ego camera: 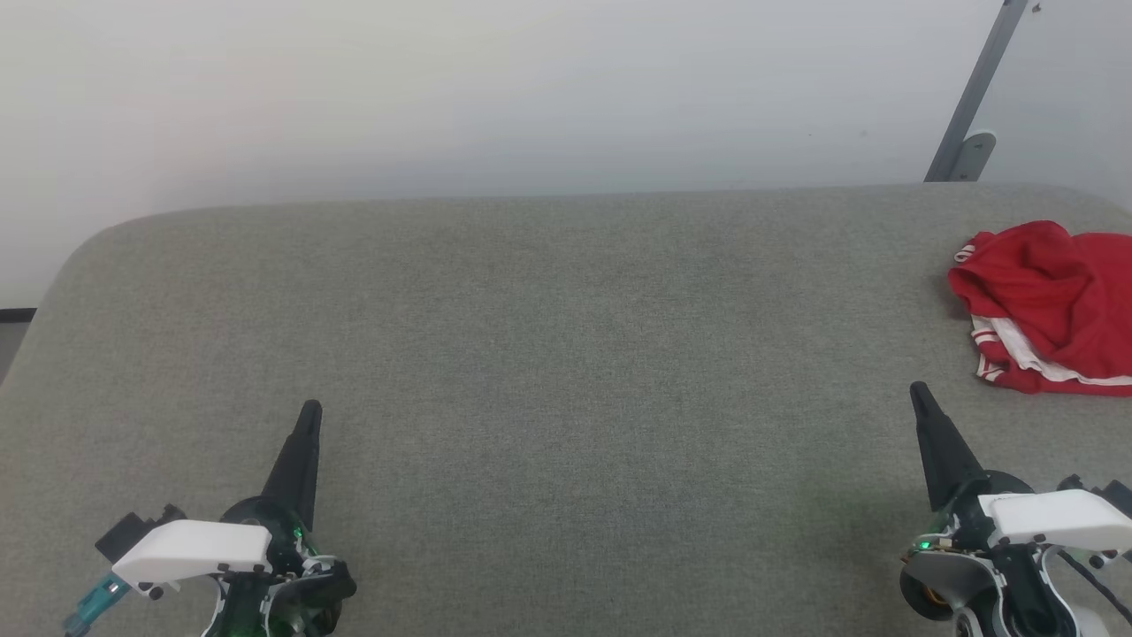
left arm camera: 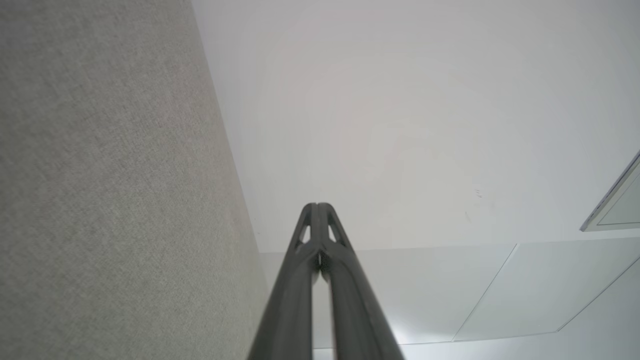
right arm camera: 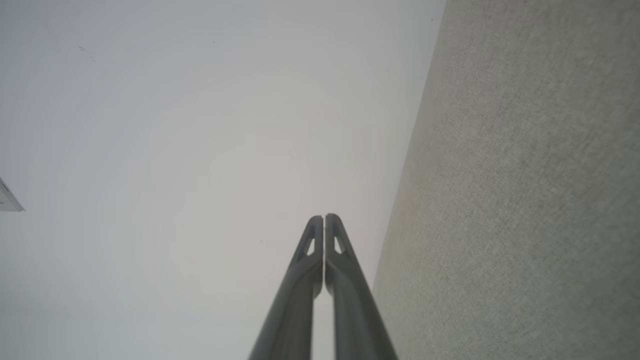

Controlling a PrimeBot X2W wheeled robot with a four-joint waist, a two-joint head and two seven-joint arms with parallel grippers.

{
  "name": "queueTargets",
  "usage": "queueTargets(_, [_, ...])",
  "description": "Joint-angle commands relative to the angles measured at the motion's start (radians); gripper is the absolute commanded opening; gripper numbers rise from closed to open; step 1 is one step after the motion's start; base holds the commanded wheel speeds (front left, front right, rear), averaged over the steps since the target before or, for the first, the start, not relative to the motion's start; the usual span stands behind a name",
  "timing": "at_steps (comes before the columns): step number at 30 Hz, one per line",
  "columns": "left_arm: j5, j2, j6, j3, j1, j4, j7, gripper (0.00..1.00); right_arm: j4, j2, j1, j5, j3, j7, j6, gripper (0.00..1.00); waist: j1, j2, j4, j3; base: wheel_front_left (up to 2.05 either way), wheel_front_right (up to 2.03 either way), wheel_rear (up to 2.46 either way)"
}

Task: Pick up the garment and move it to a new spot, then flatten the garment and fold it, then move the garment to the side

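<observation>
The garment [ego camera: 1052, 301], a red shirt with white and striped trim, lies crumpled in a heap at the far right of the grey surface, partly cut off by the head view's right edge. My right gripper [ego camera: 917, 390] rests at the lower right, shut and empty, its tips a little below and to the left of the heap. Far from the shirt, my left gripper [ego camera: 310, 409] sits at the lower left, also shut with nothing in it. Both wrist views show the fingertips pressed together: left gripper [left arm camera: 317, 205], right gripper [right arm camera: 324, 217].
A wide grey fabric-covered surface [ego camera: 548, 354] with rounded far corners stretches between the grippers. A pale wall [ego camera: 495, 88] rises behind it, and a slanted grey metal bar [ego camera: 977, 97] stands at the back right.
</observation>
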Motion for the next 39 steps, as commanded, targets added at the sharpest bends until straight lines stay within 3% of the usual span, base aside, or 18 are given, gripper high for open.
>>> queueTargets(1, [-0.004, -0.003, -0.003, 0.000, -0.011, -0.001, 0.003, 0.00, -0.003, 0.003, 0.006, 0.004, -0.001, 0.003, 0.000, 0.00, 0.0000, 0.0000, 0.000, 0.000, 0.00, 0.00, 0.00])
queueTargets(39, [-0.004, -0.003, -0.003, 0.000, -0.011, -0.001, 0.003, 0.00, -0.003, 0.003, 0.006, 0.004, -0.001, 0.003, 0.000, 0.00, 0.0000, 0.0000, 0.000, 0.000, 0.00, 0.00, 0.00])
